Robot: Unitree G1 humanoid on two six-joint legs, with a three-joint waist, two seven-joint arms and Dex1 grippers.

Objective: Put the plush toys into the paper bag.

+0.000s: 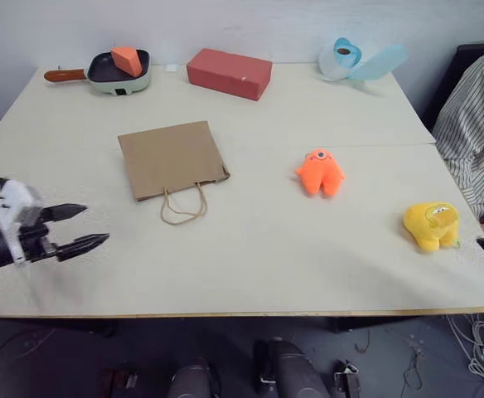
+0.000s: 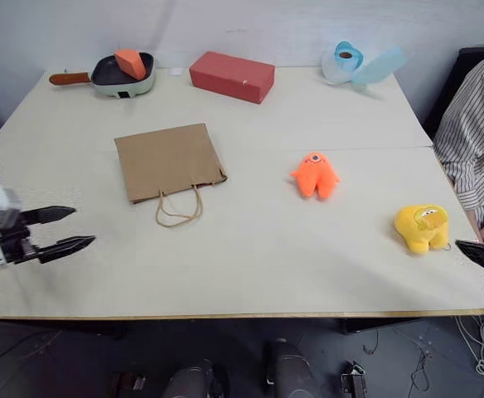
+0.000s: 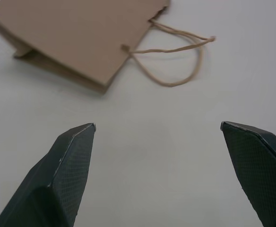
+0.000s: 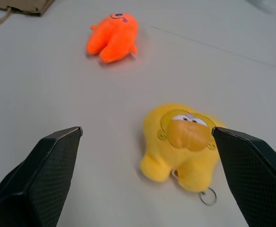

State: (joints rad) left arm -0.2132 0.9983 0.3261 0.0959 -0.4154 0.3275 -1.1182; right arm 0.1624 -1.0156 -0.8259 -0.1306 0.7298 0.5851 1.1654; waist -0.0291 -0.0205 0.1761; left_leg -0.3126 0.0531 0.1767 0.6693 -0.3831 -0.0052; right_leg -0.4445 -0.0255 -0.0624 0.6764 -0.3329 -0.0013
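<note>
The right gripper is spread wide and empty, the yellow plush toy just ahead between its fingertips, the orange plush toy farther on. The left gripper is also spread, aimed slightly downward at the paper bag, which lies flat nearby. Risk: the flat bag's mouth stays closed, so a toy slides off instead of in.

The brown paper bag lies flat, handles toward the table's near edge. The orange toy and the yellow toy lie apart to its right.
</note>
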